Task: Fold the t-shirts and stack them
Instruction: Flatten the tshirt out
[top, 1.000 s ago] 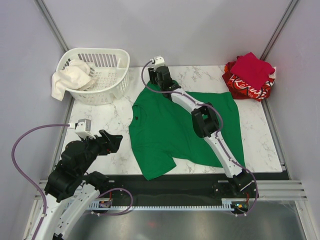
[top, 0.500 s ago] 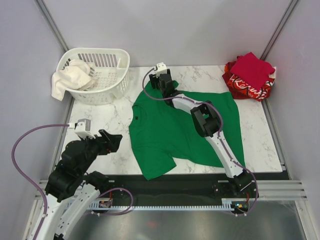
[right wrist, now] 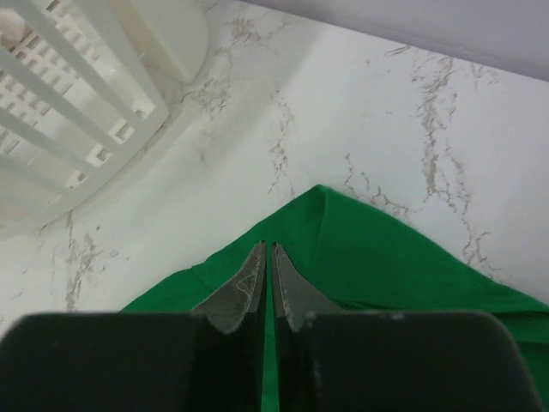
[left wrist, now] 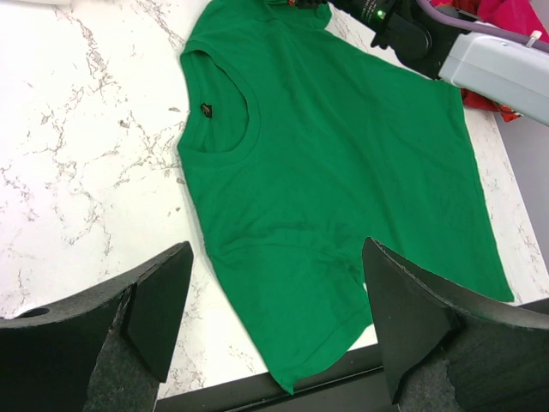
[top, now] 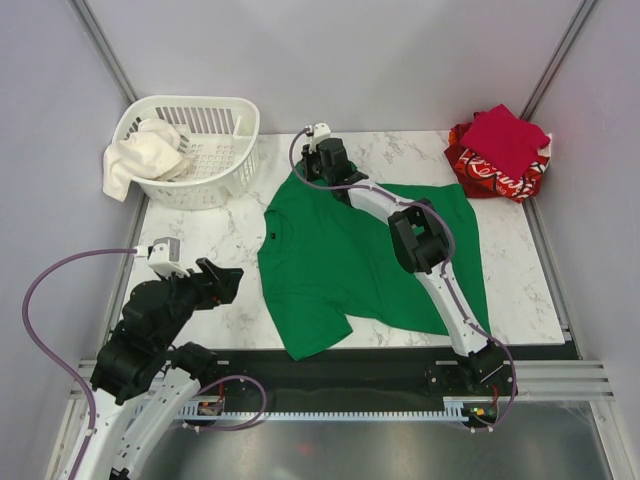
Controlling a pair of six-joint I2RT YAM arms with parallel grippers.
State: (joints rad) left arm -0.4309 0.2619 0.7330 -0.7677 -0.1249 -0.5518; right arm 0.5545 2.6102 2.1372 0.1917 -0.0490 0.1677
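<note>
The bright green t-shirt (top: 340, 260) lies spread flat on the marble table (top: 220, 230), collar to the left. My right gripper (top: 310, 172) reaches to its far sleeve corner. In the right wrist view the gripper (right wrist: 268, 249) is shut on a thin fold of the green t-shirt (right wrist: 386, 257). My left gripper (top: 232, 278) hovers open near the table's front left, and its wrist view shows the green t-shirt (left wrist: 326, 172) lying below the gripper (left wrist: 276, 249), untouched. A crimson t-shirt (top: 505, 135) lies folded on a red t-shirt with white print (top: 490, 178) at the back right.
A white slatted basket (top: 190, 103) stands at the back left with a white cloth (top: 145, 155) draped over its rim. The basket (right wrist: 69, 112) is close to the left of my right gripper. The shirt's near sleeve hangs over the table's front edge (left wrist: 296, 378).
My right gripper shifted slightly over the far sleeve corner and its jaws closed on the cloth. The left arm has not moved.
</note>
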